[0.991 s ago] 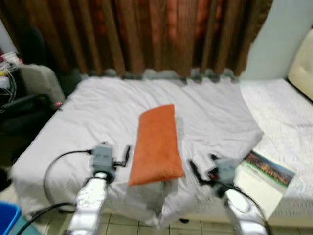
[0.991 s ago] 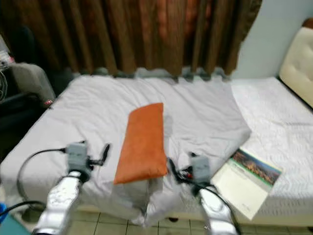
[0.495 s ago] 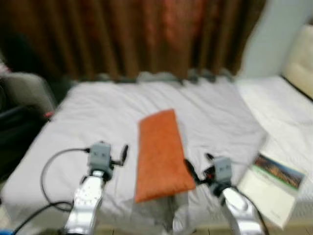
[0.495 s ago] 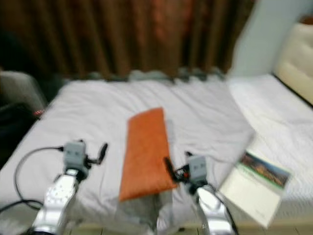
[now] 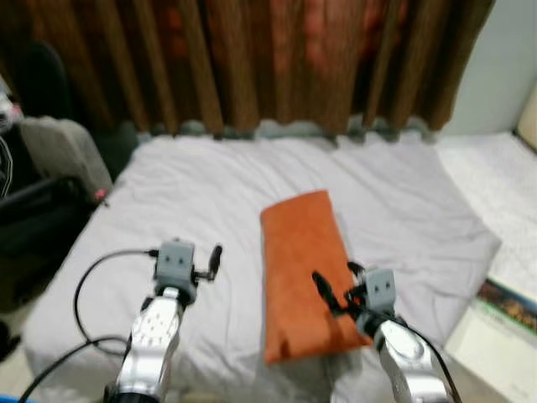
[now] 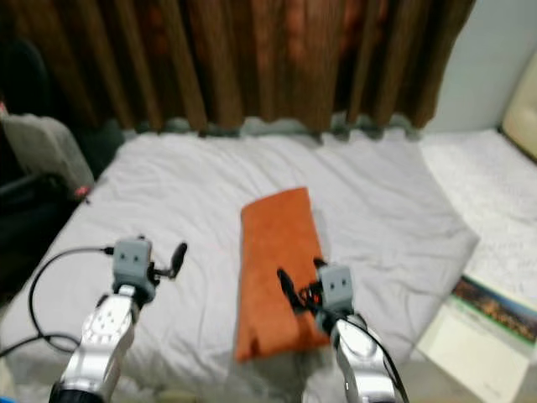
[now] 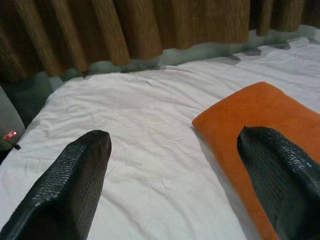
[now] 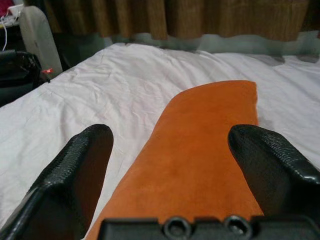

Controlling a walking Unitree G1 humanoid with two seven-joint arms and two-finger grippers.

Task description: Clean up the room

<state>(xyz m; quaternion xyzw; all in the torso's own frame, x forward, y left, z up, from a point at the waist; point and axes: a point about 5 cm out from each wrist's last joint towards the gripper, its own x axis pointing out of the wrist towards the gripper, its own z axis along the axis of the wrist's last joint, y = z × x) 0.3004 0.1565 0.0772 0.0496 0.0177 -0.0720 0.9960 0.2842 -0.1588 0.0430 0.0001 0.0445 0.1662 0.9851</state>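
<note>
An orange pillow (image 5: 304,270) lies lengthwise on the grey-white blanket (image 5: 201,201) of the bed, its near end close to the front edge. My right gripper (image 5: 335,282) is open just above the pillow's near right part; in the right wrist view the pillow (image 8: 200,145) spans the gap between the black fingers (image 8: 75,170). My left gripper (image 5: 214,256) is open over bare blanket to the left of the pillow. Its wrist view shows the pillow (image 7: 260,115) beside one finger (image 7: 280,175).
Brown curtains (image 5: 277,59) hang behind the bed. A dark chair with a grey cushion (image 5: 59,155) stands at the left. A magazine (image 6: 493,309) lies at the bed's front right on a white mattress (image 6: 495,176). A cream headboard (image 6: 524,101) is at far right.
The camera has turned and come closer, so the whole scene shifted right. Both arms kept nearly the same pose over the bed. The right gripper went from beside the pillow to over its near end.
</note>
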